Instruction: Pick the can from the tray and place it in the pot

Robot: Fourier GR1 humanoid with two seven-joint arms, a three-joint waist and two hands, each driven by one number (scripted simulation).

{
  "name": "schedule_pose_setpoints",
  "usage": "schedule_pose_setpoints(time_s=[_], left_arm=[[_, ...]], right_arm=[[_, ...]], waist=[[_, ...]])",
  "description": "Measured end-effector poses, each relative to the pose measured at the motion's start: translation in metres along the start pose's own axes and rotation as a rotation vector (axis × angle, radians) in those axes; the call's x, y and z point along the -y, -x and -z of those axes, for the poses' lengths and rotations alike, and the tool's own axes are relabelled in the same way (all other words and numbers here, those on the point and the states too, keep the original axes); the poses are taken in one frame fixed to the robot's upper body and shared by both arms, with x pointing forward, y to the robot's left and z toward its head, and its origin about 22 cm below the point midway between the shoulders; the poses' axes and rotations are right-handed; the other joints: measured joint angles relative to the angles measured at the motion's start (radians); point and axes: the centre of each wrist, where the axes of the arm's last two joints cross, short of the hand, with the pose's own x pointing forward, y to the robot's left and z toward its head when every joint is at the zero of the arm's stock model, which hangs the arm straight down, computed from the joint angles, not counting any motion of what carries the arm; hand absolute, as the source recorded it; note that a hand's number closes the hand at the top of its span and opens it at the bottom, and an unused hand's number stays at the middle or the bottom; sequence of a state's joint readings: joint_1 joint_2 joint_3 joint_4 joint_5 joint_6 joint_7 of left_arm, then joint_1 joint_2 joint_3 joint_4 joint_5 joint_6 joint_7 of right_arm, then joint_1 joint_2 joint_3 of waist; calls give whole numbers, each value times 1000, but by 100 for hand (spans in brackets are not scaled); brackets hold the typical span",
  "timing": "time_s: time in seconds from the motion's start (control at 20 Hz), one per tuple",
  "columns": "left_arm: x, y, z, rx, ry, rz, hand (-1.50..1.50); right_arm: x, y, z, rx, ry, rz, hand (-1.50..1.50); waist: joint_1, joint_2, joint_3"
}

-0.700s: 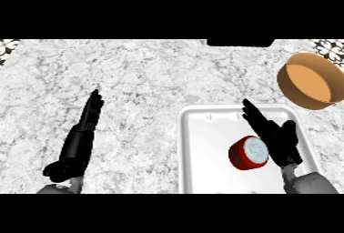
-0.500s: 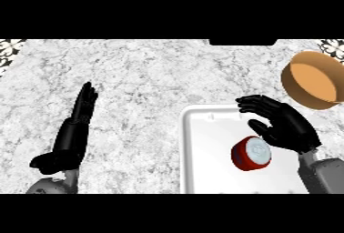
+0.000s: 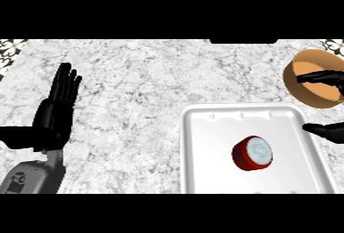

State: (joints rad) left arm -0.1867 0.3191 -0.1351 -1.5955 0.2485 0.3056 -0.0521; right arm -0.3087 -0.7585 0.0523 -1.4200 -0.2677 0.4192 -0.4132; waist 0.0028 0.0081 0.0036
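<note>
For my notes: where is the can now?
In the head view the red can stands on the white tray, lower right, below the pot, untouched.

From my seat I see the marbled worktop point(image 3: 148, 86) with a white tray point(image 3: 201, 173) at its lower right. The red can point(image 3: 252, 153) stands upright in the tray, a little right of the tray's middle, its pale lid facing up; nothing touches it. The tan pot point(image 3: 304, 88) sits at the worktop's right edge, just beyond the tray's far right corner. My right hand point(image 3: 326, 131) shows only partly at the right edge: dark fingers point(image 3: 321, 77) over the pot's mouth and another part over the tray's right rim. My left hand point(image 3: 57, 111) rests flat and straight near the worktop's left edge, fingers pointing away, grey forearm point(image 3: 33, 175) below.
</note>
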Motion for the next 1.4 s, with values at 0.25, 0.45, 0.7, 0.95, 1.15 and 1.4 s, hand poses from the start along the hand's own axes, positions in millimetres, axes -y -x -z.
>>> schedule_pose_setpoints(time_s=[0.25,0.45,0.7,0.95,1.15,1.4], left_arm=[[-14,-4,11,-18,-5,-9,0],[-15,-7,19,-23,-6,-13,0],[-19,-8,21,-29,-6,-17,0],[-9,-8,21,-33,-4,-23,0],[-10,-10,22,-24,-9,-16,0],[-16,-16,27,-30,-5,-17,0]], right_arm=[[26,5,-28,89,-83,-137,-150],[38,-4,-32,47,-172,-295,-150],[31,-19,-25,-12,-338,-431,-150],[6,-35,-5,-45,-448,-481,-150],[-14,-43,1,-96,-512,-500,-150],[-37,-35,-1,-165,-562,-501,-150]], waist=[[0,-1,-1],[1,-4,-2],[0,-7,-4],[-3,-9,-4],[-5,-10,-4],[-4,-9,-4]])
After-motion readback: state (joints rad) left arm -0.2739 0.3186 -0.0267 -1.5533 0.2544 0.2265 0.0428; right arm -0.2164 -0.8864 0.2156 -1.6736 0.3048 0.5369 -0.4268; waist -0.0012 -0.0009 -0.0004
